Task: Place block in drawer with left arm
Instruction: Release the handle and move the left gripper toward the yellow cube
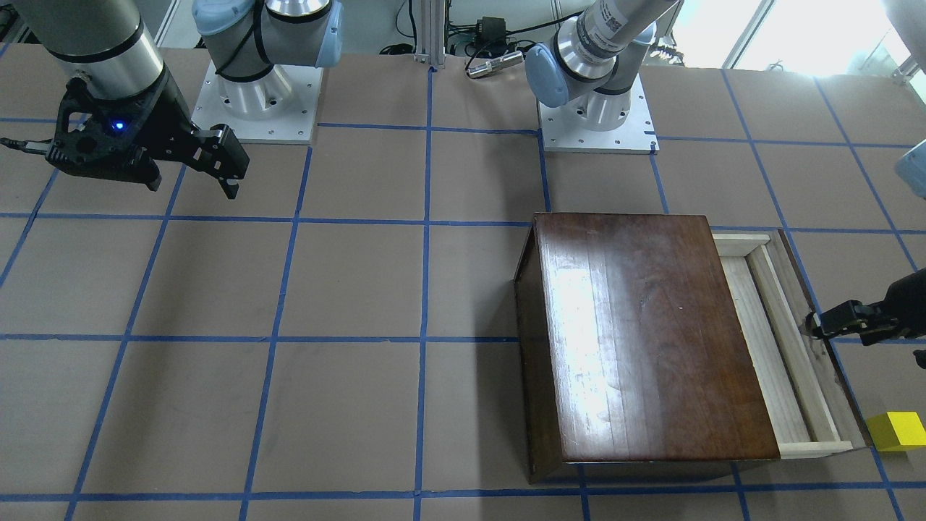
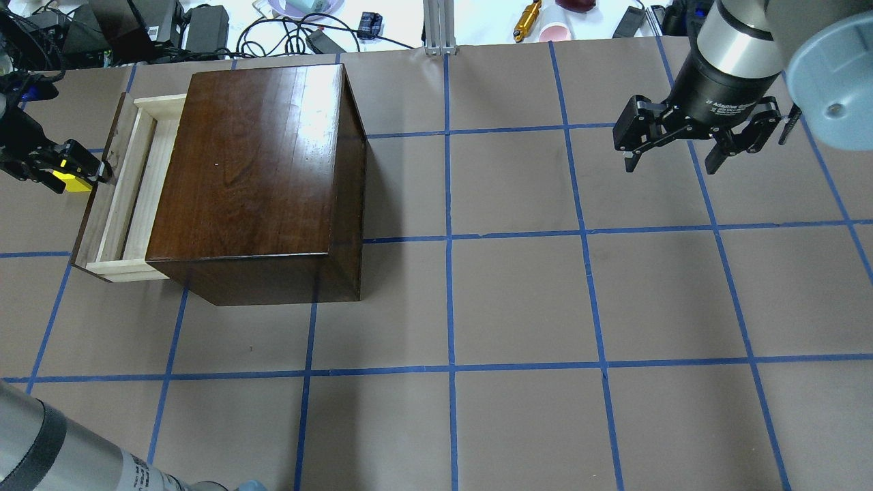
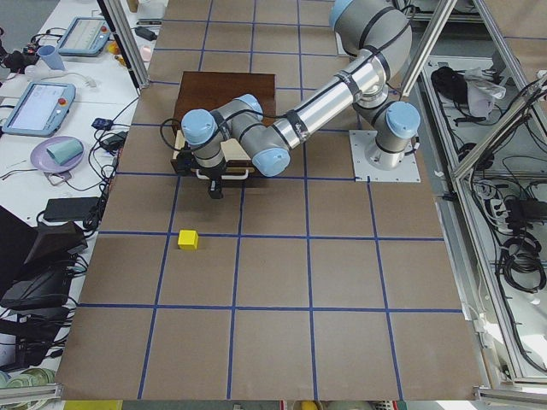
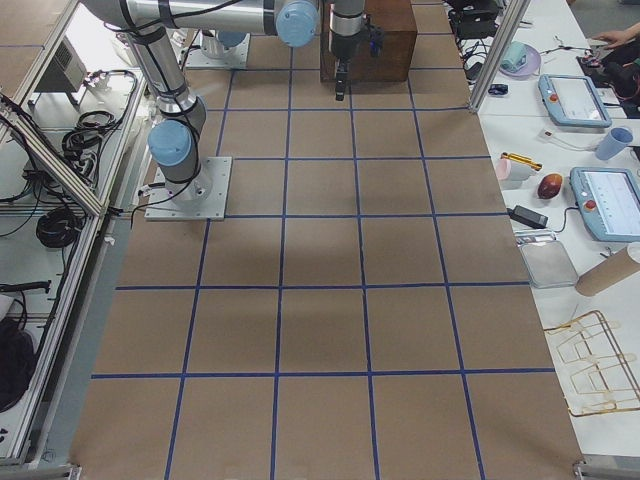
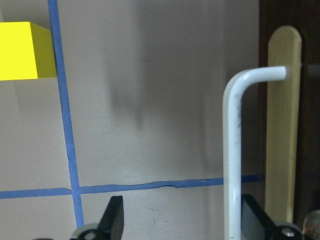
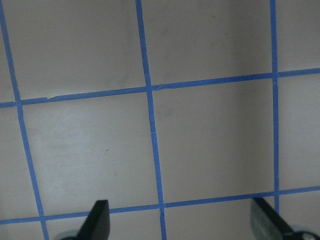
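Note:
The yellow block (image 1: 897, 430) lies on the table beside the drawer's front; it also shows in the overhead view (image 2: 67, 181), partly behind my left gripper, and in the left wrist view (image 5: 20, 50). The drawer (image 1: 756, 325) of pale wood is pulled partly out of the dark-brown box (image 1: 636, 333). My left gripper (image 1: 816, 327) is open at the drawer's dark front panel (image 2: 95, 204). In the left wrist view, the drawer's white handle (image 5: 232, 150) stands between its fingers (image 5: 115, 217), close to the right one. My right gripper (image 2: 672, 164) is open and empty, far from the box.
The table is brown with a grid of blue tape. Cables, an orange tool (image 2: 526, 17) and a pink cup (image 2: 558, 31) lie beyond the far edge. Both arm bases (image 1: 257, 98) stand on the robot's side.

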Motion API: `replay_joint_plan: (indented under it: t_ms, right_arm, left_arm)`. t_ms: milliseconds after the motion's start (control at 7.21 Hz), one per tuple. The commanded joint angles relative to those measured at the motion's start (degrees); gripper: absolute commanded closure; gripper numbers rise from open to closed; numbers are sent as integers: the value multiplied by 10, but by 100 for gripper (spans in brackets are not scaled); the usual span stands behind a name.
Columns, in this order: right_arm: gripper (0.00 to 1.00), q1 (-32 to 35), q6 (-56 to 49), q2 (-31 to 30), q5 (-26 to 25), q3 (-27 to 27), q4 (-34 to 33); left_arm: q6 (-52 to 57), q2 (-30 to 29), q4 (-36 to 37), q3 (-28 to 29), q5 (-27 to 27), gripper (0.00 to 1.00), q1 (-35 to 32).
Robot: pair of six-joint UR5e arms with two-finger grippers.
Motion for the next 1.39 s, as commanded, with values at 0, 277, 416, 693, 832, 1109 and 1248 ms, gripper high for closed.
replay_joint_plan:
  t_ms: [0, 277, 416, 693, 832, 1109, 1248]
  right_arm:
    - [0, 0, 0, 0, 0, 0, 0]
    - [0, 0, 0, 0, 0, 0, 0]
    - [0, 0, 0, 0, 0, 0, 0]
    - [0, 0, 0, 0, 0, 0, 0]
    - [0, 0, 0, 0, 0, 1, 0]
    - [0, 0, 0, 0, 0, 0, 0]
    - [0, 0, 0, 0, 0, 0, 0]
  left_arm:
    - [4, 2, -1, 1, 0, 18, 0]
    - [11, 3, -1, 0, 12, 18, 1]
    - [11, 4, -1, 2, 13, 18, 1]
    - [10, 3, -1, 2, 12, 18, 1]
    - [10, 2, -2, 9, 12, 18, 1]
    - [10, -1, -8, 17, 12, 18, 1]
    - [10, 0, -8, 18, 12, 18, 1]
